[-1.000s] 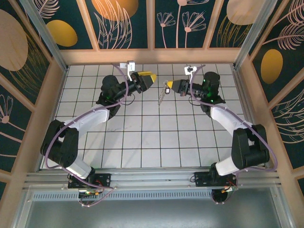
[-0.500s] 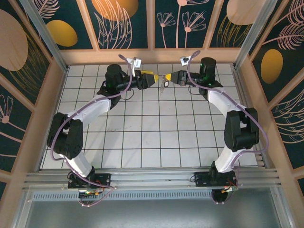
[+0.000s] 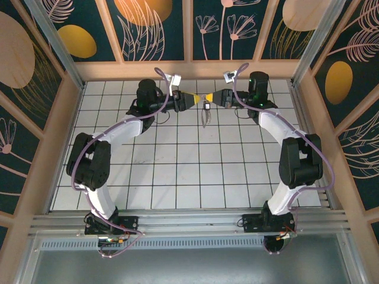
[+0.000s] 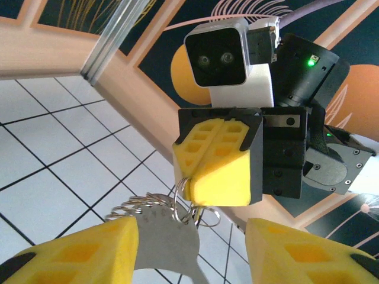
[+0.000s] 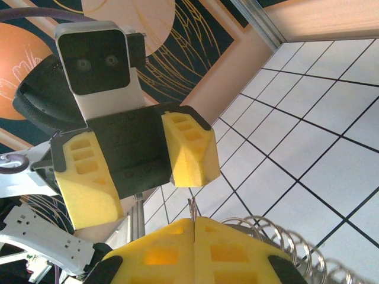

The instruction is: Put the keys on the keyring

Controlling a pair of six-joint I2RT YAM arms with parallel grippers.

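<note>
Left gripper: released. Its yellow fingers stand wide apart and grasp nothing. It is raised above the far part of the tiled table, nose to nose with the other gripper.

Keyring: held in the air between the two grippers and dangling below them, clear of the tiles. In the left wrist view a flat grey plate of it hangs in the gap between the left fingers. I cannot tell whether it touches either one.

Small parts: a thin wire ring sits at the top of the bunch, with a tight silvery coil just beside it.

Key: too small and crowded to pick out. I cannot tell whether one is already threaded on.

Right gripper: clenched. Its yellow fingers are pressed together on the wire ring, and a sliver of metal stands up from their seam in the right wrist view.

Step in hand: probably a two-handed hold or handover. The right gripper presents the keyring and the left is placed to close on it.

Next move: likely the left gripper clamps on the hanging plate to steady it. That needs the plate centred between the pads, because a flat, free-swinging piece can twist out of a grip.

Risk: if the right gripper lets go before the left holds firm, the bunch drops to the table.
</note>
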